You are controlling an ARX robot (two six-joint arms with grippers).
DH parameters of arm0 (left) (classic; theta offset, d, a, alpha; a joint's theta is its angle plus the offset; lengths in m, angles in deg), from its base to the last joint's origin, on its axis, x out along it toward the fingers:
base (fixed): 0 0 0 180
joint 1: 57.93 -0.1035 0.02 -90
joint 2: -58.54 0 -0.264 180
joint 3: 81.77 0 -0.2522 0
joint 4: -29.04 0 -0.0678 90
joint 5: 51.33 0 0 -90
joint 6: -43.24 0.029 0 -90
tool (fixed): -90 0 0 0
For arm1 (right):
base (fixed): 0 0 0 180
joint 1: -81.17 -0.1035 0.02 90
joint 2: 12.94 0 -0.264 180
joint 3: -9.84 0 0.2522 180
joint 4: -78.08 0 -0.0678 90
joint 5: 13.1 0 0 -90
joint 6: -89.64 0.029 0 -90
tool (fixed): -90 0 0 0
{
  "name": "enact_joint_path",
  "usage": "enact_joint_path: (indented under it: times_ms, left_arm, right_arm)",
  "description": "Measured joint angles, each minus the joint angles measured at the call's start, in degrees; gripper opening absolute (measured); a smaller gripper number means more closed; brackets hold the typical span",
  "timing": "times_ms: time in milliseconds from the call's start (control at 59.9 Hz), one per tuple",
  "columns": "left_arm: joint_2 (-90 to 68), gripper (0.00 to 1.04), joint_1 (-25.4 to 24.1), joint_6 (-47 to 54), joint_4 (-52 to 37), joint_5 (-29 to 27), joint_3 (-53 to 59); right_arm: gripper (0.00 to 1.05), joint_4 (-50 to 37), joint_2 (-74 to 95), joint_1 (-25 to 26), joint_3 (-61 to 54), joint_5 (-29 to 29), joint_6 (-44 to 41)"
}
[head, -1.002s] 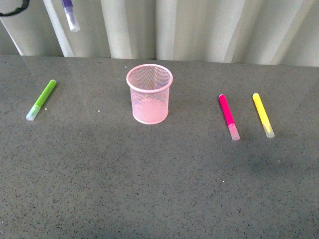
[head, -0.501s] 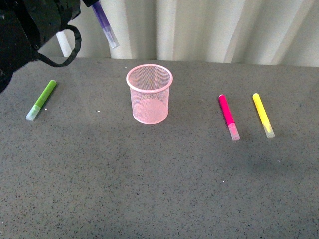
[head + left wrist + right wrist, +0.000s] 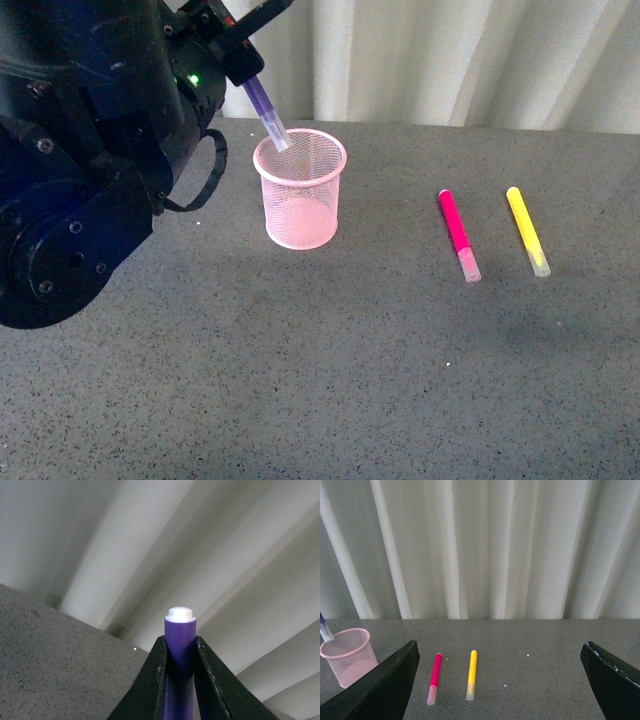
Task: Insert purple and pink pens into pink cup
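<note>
The grey speckled table (image 3: 330,380) before me bears the pink cup (image 3: 300,200), upright, left of centre. Off to my right the pink pen (image 3: 458,232) and a yellow marker (image 3: 526,230) lie flat, near each other but apart, clear caps towards me

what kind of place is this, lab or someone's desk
Probably a staged robot test bench: a grey speckled table, a plain pale curtain backdrop, and just a pink cup, pink pen and yellow and green markers set out.

Our left gripper (image 3: 179,667) clamps the purple pen (image 3: 180,645) between both fingers (image 3: 152,680). Its white end faces the curtain (image 3: 150,545). Grey table (image 3: 55,655) lies alongside.
</note>
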Motion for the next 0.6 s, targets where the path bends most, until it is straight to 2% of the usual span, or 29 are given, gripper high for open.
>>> enact_joint_path:
  times_ms: [434,601]
  left_arm:
    - [-4.22,0.13,-2.08,-0.61,-0.52,1.14,-2.73]
    - [-4.22,0.41,-2.34,-0.55,-0.31,1.84,-2.71]
  right_arm:
    - [0.98,0.00,0.00,0.02,0.00,0.00,0.00]
    - [0.98,0.00,0.00,0.02,0.00,0.00,0.00]
